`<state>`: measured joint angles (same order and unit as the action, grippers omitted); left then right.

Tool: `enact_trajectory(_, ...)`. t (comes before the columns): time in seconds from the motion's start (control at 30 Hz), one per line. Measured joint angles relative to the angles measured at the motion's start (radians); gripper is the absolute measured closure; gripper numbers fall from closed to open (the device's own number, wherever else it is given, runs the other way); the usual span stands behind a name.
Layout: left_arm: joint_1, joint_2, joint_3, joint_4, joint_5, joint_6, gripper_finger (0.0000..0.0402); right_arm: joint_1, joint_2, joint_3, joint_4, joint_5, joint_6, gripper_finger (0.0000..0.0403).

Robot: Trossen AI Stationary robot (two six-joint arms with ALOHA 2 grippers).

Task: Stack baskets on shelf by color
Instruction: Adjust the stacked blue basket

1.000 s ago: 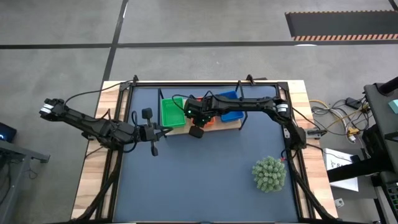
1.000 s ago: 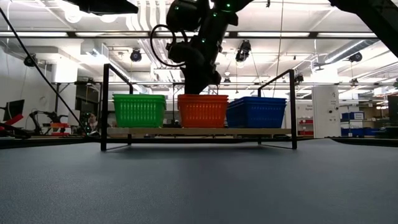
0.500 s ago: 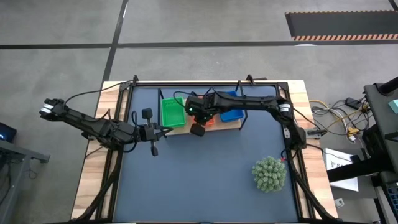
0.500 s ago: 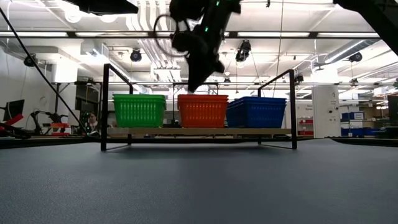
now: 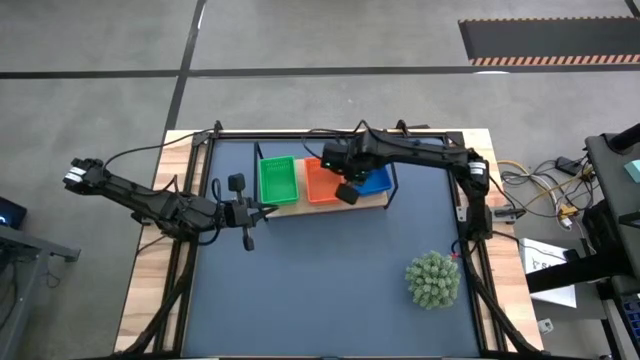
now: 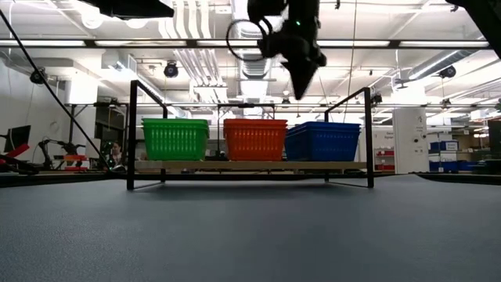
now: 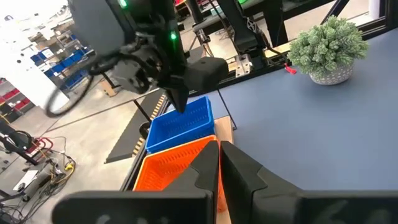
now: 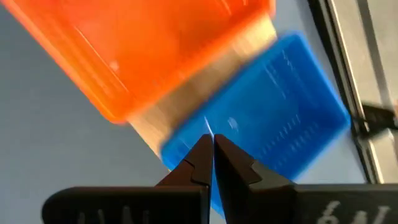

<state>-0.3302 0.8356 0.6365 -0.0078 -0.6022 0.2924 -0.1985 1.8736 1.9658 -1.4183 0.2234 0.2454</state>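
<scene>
High view: 3 stacks of baskets sit in a row on the shelf [image 5: 345, 204] near the far edge of the worktop [image 5: 330, 290], which is covered by a dark-blue mat. The green baskets [image 5: 277, 180] stand on the left, the orange-red baskets [image 5: 322, 182] in the middle and the blue baskets [image 5: 376, 181] on the right, close beside one another.

The right end effector [image 5: 347, 193] hangs above the shelf, over the seam between the orange-red and blue stacks. In the low view it [image 6: 301, 81] is clearly raised above the basket rims, touching nothing. The right wrist view shows its 2 fingers [image 8: 196, 163] pressed together with nothing between them, the orange-red and blue baskets below.

The left end effector [image 5: 246, 212] waits over the mat at the worktop's left side, in front of the green stack; in the left wrist view its fingers [image 7: 205, 171] are pressed together and empty.

A round spiky green plant ball [image 5: 433, 279] sits near the worktop's right front, well apart from the shelf.
</scene>
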Motion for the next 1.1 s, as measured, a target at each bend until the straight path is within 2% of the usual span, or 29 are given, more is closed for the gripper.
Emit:
enact_trajectory(0.33,0.000,0.000,-0.001,-0.001,0.000,-0.001,0.0402,-0.035,0.000,-0.200,0.012,0.009,0.010,0.0394)
enact_trajectory(0.5,0.000,0.000,-0.001,-0.001,0.000,-0.001,0.0402,-0.033,0.000,-0.267,0.071,-0.042,0.010,0.0394)
enact_trajectory(1.1,0.000,0.000,0.000,0.000,0.000,0.000,0.0402,-0.010,0.000,-0.252,0.138,-0.119,0.025,0.0394)
